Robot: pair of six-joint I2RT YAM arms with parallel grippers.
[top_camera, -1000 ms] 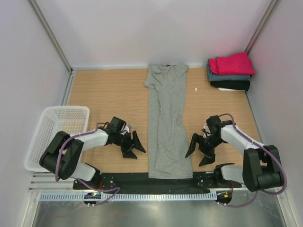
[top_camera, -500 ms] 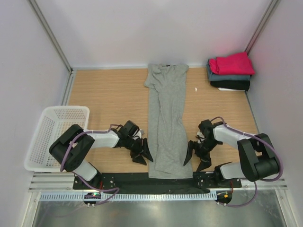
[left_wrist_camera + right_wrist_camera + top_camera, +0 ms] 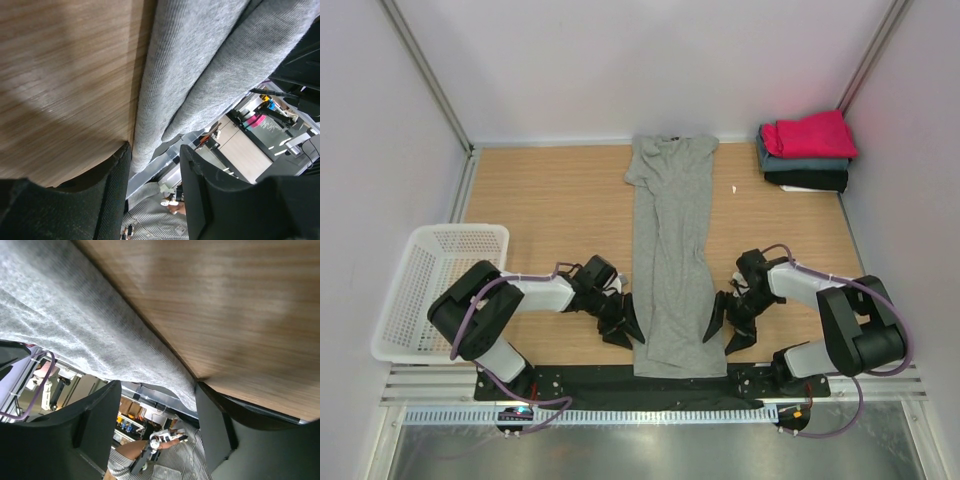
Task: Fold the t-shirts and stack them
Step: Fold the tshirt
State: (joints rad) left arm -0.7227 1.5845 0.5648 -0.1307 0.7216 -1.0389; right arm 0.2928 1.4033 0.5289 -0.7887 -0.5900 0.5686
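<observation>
Pale walls close in a wood-grain surface (image 3: 540,200). The heather-grey t-shirt (image 3: 672,240) lies down its middle as a long, narrow strip. The shirt's long axis runs straight away from the arm bases, with the collar at the far end and the hem at the near end. The folded stack (image 3: 808,150) sits off the shirt's far right corner, with magenta on top, then slate-blue, then black. A white basket (image 3: 435,280) stands well off the shirt's left side.

Both hands are low at the shirt's near end, one per long edge. The left hand (image 3: 628,328) is at the left edge and the right hand (image 3: 718,335) at the right, about equally near the hem. The wrist views show each hand spread, with the shirt's side edge lying in the gap between the fingers and not pinched.

As I judge it, the coming move turns on this symmetry — cloth lies inward from each hand, so each would take its own hem corner and carry it along the long axis toward the collar.
</observation>
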